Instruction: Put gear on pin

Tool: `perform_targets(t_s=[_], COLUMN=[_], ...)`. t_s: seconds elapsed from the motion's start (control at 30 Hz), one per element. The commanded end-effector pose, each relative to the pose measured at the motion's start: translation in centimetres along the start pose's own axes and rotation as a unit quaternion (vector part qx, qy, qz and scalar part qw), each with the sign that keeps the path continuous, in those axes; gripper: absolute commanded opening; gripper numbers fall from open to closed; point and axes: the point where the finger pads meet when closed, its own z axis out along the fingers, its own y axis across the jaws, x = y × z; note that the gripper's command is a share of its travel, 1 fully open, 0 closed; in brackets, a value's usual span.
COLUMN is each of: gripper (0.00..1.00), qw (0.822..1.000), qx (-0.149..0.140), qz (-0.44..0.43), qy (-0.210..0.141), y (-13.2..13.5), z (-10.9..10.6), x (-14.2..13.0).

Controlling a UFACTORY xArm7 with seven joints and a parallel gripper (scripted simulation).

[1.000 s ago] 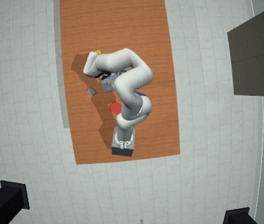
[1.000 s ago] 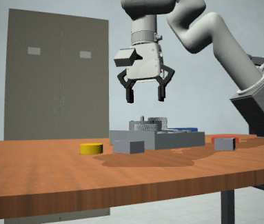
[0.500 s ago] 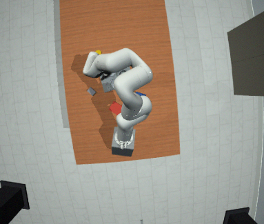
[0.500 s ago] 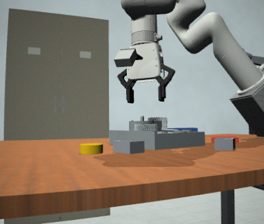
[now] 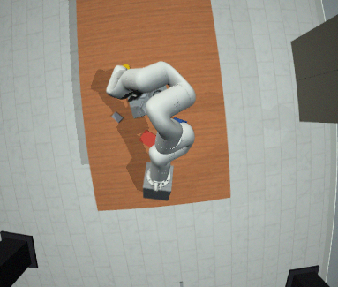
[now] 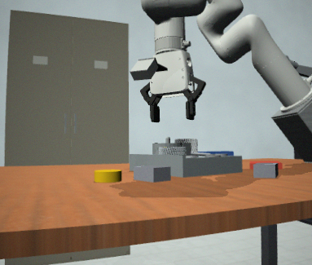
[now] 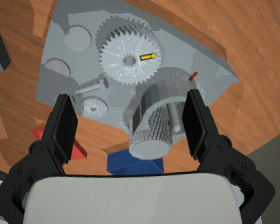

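While the arrow gear (image 7: 128, 52) lies flat on the timing case (image 7: 206, 66), at ten o'clock from the collar (image 7: 156, 118), nothing is done: the wide, empty pincer (image 7: 128, 128) hangs above the collar; grasping, aligning with the red mark (image 7: 193, 75), seating and release remain

No words, brands or numbers are legible anywhere; the only signs are a yellow painted arrow (image 7: 148, 56) on the pale toothed gear (image 7: 128, 53) and a small red mark (image 7: 193, 75) nearby.
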Motion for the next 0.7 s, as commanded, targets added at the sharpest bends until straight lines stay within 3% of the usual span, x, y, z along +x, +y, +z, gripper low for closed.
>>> perform_targets(t_s=[0.0, 0.13, 0.27, 0.33, 0.37, 0.47, 0.5, 0.53, 0.67], gripper=[1.0, 1.0, 1.0, 1.0, 1.0, 1.0, 1.0, 0.93, 0.93], qw=[0.99, 0.972, 0.943, 0.943, 0.916, 0.893, 0.891, 0.891, 0.891], qx=[-0.003, 0.001, 0.006, 0.006, 0.003, -0.001, -0.002, -0.002, -0.002], qz=[0.139, 0.234, 0.332, 0.332, 0.401, 0.45, 0.455, 0.455, 0.455], qy=[0.002, 0.002, 0.001, 0.001, 0.002, 0.003, 0.003, 0.003, 0.003], y=[0.07, 0.09, 0.11, 0.11, 0.11, 0.11, 0.11, 0.11, 0.11], z=[-0.1, -0.12, -0.12, -0.12, -0.13, -0.13, -0.13, -0.13, -0.13], x=[0.11, 0.12, 0.12, 0.12, 0.12, 0.12, 0.12, 0.12, 0.12])
